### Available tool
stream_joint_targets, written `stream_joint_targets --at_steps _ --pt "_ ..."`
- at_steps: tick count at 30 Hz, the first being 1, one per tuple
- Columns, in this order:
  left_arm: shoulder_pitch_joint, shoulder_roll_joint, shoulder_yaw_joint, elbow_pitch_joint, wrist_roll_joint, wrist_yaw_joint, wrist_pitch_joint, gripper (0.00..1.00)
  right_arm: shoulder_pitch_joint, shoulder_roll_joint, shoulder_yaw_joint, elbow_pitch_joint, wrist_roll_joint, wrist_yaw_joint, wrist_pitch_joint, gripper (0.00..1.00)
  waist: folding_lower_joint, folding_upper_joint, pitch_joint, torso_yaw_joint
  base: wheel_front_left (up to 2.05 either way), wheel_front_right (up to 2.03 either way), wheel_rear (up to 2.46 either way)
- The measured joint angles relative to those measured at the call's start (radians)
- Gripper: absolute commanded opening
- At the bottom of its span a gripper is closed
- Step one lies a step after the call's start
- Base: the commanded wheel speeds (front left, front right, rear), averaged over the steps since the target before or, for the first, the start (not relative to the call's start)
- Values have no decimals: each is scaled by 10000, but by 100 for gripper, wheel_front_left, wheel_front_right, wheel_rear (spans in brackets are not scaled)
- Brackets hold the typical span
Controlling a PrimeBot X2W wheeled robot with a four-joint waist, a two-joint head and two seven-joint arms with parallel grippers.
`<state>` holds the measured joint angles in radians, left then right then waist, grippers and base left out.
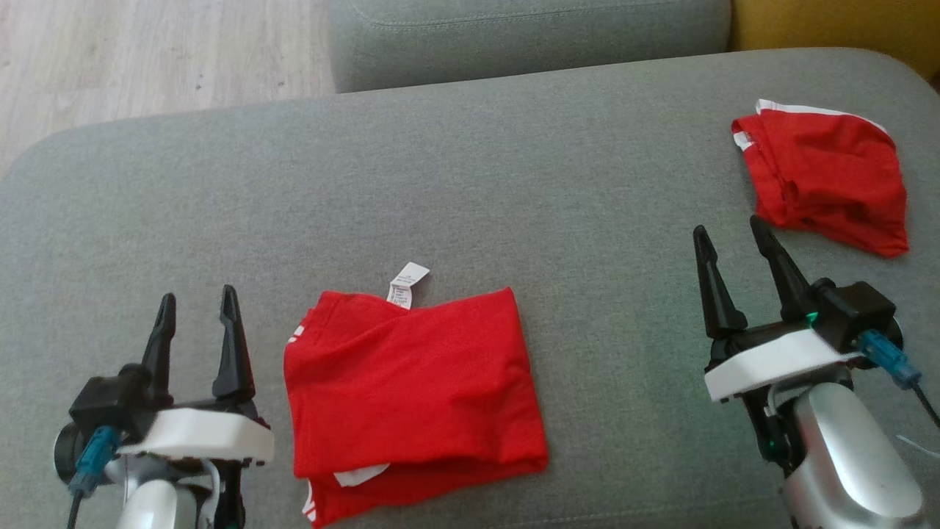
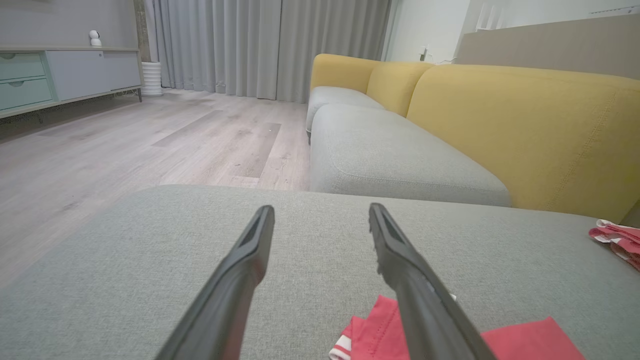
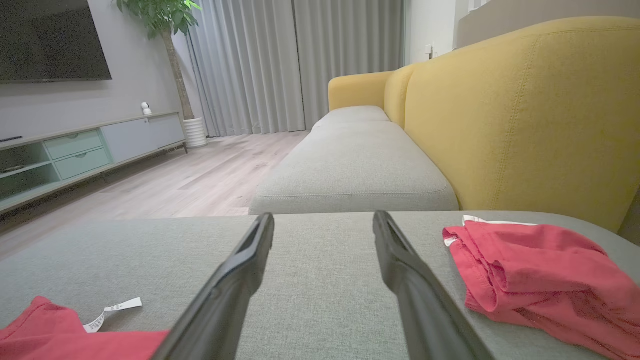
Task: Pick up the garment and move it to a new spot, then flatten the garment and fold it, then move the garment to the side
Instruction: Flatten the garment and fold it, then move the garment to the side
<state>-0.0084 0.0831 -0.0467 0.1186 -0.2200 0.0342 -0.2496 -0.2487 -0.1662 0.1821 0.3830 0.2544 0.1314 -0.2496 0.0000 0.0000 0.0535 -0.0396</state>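
On the grey cushion (image 1: 470, 184), head view first: the folded red garment (image 1: 411, 389) lies flat near the front edge, approx mid-width, w/ a white label (image 1: 406, 285) sticking out of its far edge and white trim showing at its near left corner. My left pincer (image 1: 199, 294) sits just beside the garment's left edge, not touching it, fingers well spread, nothing between them. My right pincer (image 1: 728, 225) is off to the right, well apart from the folded piece, also spread wide and holding nothing; its tips are near a second red garment (image 1: 826, 176), bunched w/ a white hem, by the cushion's far right corner. Wood floor (image 1: 147, 51) shows past the far left corner.

Left wrist view: my left pincer (image 2: 321, 206) points across bare cushion fabric, fingers wide apart, empty. The folded red garment (image 2: 530, 340) is at the bottom, under and right of my right-hand finger. The second red garment (image 2: 617, 240) peeks in at the right edge, below a yellow backrest (image 2: 525, 130). Grey curtains (image 2: 250, 45) and a sideboard (image 2: 60, 75) stand behind.

Right wrist view: my right pincer (image 3: 324, 215) is likewise wide apart and empty, over bare fabric. The second red garment (image 3: 540, 270) lies just right of it; the folded red garment (image 3: 50, 340) and its label (image 3: 112, 307) are bottom left. A TV (image 3: 50, 40) and a plant (image 3: 160, 15) stand in the background.
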Motion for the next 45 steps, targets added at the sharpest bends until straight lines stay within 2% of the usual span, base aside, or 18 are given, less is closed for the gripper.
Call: stream_joint_targets --at_steps 10,14,19,23,26,30,35,38,43,45 --pt "0 -102 249 10 150 -127 0 100 1 -2 25 71 -4 0 -2 100 0 0 -6 111 0 0 0" --pt "-2 -188 263 12 163 -178 0 100 -2 -2 690 188 564 0 125 100 0 0 7 228 0 0 0" --pt "-7 -211 257 21 222 -232 0 100 -150 -33 2132 339 2337 0 1578 100 0 0 44 559 0 0 0" --pt "-50 -247 226 75 251 -268 0 100 -729 -186 2782 543 3417 0 2685 100 0 0 78 971 0 0 0" --pt "-127 -255 194 125 251 -311 0 100 -1286 -309 3030 905 4148 0 3963 100 0 0 86 1338 0 0 0" --pt "-168 -272 119 155 251 -313 0 100 -1461 -311 3026 1484 5116 0 5616 100 0 0 66 1858 0 0 0" --pt "-164 -290 -21 176 251 -314 0 100 -1456 -295 2838 2571 5565 0 7775 100 0 0 46 2485 0 0 0" --pt "-162 -295 -38 199 251 -343 0 100 -1476 -174 2428 2775 5887 0 8491 100 0 0 61 2806 0 0 0" --pt "-156 -301 -46 221 249 -343 0 100 -1536 8 1893 3116 5889 2 9047 100 0 0 132 3179 0 0 0" --pt "-156 -303 -48 221 249 -343 0 100 -1536 29 1806 3122 5772 2 9028 45 0 0 149 3242 0 0 0"
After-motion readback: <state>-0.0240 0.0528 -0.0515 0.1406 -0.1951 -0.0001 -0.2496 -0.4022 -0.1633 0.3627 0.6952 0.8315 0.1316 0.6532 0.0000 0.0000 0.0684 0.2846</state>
